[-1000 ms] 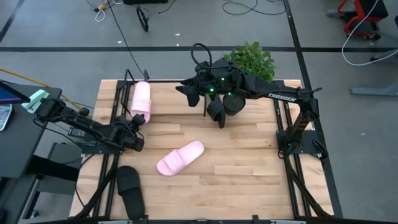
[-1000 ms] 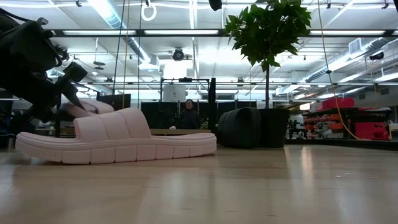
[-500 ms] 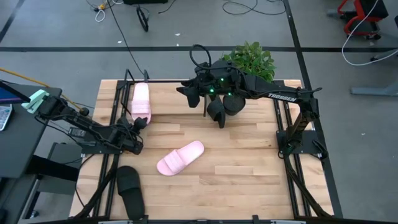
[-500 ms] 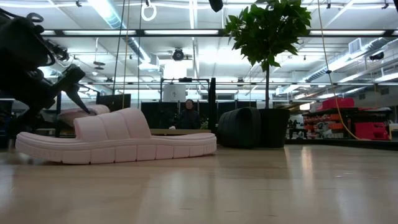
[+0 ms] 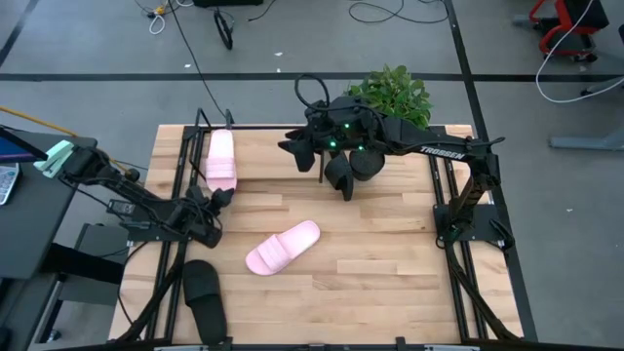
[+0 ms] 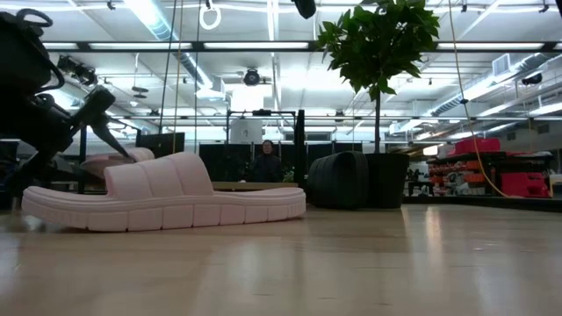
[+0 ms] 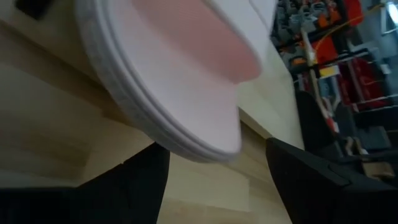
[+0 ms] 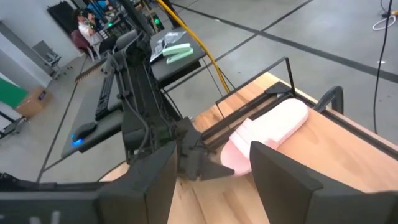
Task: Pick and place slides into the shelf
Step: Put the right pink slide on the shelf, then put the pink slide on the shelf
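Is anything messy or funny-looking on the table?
A little. One pink slide lies on the shelf at the table's left edge, but the other pink slide lies slanted mid-table, and a black slide sits apart near the front-left corner. Nothing looks broken or spilled.

Two pink slides point(image 5: 221, 160), two black slides point(image 5: 206, 298), one shelf point(image 5: 191, 146), one plant point(image 5: 392, 93)

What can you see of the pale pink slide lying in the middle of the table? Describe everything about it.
The pale pink slide looks foam-like, with a wide ribbed strap and a thick grooved sole. It lies flat, sole down, slanted across the wooden table, apart from the other slides. No gripper touches it: the left gripper is by the shelf's pink slide.
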### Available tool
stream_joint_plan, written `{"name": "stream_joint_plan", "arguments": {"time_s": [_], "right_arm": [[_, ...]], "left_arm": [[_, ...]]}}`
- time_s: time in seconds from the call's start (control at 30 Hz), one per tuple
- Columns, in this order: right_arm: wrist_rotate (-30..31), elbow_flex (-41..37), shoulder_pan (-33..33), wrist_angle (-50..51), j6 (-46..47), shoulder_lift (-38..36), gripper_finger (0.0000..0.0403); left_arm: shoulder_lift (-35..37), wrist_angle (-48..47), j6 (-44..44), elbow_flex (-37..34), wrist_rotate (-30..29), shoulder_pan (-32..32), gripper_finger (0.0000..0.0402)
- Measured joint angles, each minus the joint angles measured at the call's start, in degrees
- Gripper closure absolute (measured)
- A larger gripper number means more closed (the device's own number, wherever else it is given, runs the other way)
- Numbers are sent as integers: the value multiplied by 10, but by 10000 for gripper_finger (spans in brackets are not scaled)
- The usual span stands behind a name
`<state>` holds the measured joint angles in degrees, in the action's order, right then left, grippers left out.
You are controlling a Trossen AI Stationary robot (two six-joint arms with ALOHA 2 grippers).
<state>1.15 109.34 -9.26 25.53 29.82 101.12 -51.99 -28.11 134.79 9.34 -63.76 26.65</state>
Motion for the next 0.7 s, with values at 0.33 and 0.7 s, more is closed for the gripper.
{"name": "stream_joint_plan", "arguments": {"time_s": [0.33,0.7], "right_arm": [[3,0,0,17,0,0,195],[-16,-7,21,54,3,-1,195]], "left_arm": [[0,42,0,0,-11,46,129],[0,185,-60,1,-95,106,129]]}}
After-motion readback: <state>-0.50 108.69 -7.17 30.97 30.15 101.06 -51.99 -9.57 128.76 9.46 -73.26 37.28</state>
